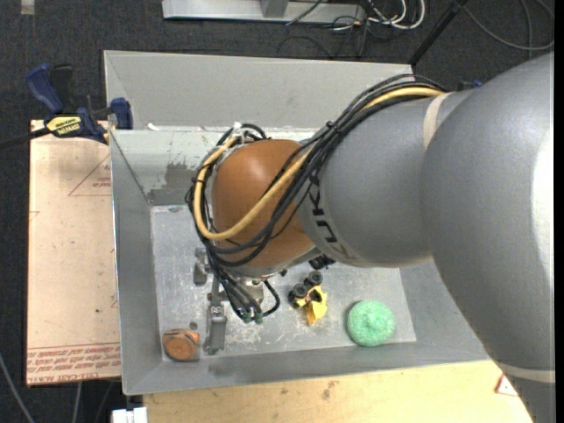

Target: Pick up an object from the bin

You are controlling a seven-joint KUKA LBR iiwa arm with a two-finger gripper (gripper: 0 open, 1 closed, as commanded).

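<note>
The gripper (215, 333) is seen low in the front left corner of the grey metal bin (132, 263), just beside a small round brown thing (181, 346) that is flat like a wooden coin. Whether the gripper is open or closed cannot be told. The brown thing is lying flat on the scratched floor, close to the bin wall. It is judged to be light, hard and smooth, so it could slip; it is best pinched across its edges. A soft fuzzy green ball (370, 322) and a small yellow and black plastic toy (310, 303) are lying farther along the front wall. The ball would be squashed easily.
</note>
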